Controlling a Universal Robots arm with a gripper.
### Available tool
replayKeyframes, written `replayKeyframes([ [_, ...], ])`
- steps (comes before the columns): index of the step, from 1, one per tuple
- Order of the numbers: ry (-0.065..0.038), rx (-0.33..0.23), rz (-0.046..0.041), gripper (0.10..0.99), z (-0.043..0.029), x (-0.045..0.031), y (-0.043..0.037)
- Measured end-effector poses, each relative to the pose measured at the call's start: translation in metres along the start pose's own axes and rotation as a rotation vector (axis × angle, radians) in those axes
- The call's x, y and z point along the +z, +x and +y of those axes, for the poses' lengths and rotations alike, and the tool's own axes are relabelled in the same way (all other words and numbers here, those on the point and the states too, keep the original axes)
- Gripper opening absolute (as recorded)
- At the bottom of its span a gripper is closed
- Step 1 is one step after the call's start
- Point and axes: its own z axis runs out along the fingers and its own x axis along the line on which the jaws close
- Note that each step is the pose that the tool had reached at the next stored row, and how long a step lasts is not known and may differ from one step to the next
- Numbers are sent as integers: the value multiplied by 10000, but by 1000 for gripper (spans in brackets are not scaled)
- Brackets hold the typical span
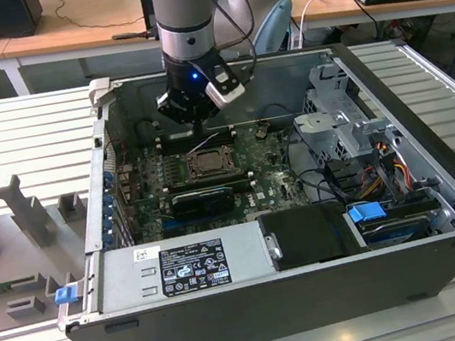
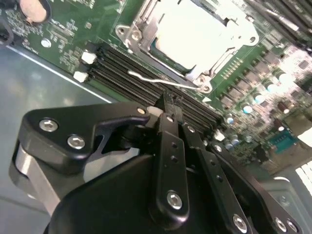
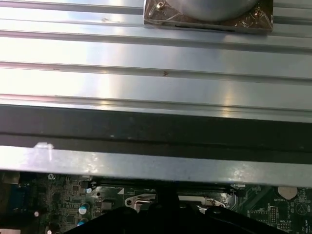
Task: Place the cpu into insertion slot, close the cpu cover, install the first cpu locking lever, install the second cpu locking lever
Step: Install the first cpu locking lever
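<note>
The cpu [image 2: 190, 29] lies in the insertion slot [image 1: 207, 163], its bright silver top showing through the window of the cpu cover [image 2: 139, 31], which is folded down over it. A thin wire locking lever [image 2: 161, 80] runs along the socket's edge beside the memory slots; in the exterior view it stands raised at an angle [image 1: 203, 145]. My gripper [image 1: 193, 126] hangs just behind the socket, over the memory slots. In the second wrist view its black fingers meet at the tip [image 2: 168, 101], shut, a little short of the lever wire. I cannot tell whether they touch it.
The open computer case lies on a slatted aluminium table [image 3: 156, 53]. A silver power supply [image 1: 182, 268] fills the near side, a black card [image 1: 202, 200] sits in front of the socket, and a drive cage [image 1: 345, 117] with cables stands at the exterior view's right. The case wall [image 3: 156, 131] is close behind the gripper.
</note>
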Motion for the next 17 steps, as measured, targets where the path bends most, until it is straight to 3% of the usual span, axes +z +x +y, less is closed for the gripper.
replayKeyframes([
  [6,12,-34,-3,106,-3,50,-54],
  [9,71,-36,0,106,-5,71,-87],
  [13,222,-38,6,106,-8,91,-114],
  [17,245,-38,8,106,4,106,-155],
])
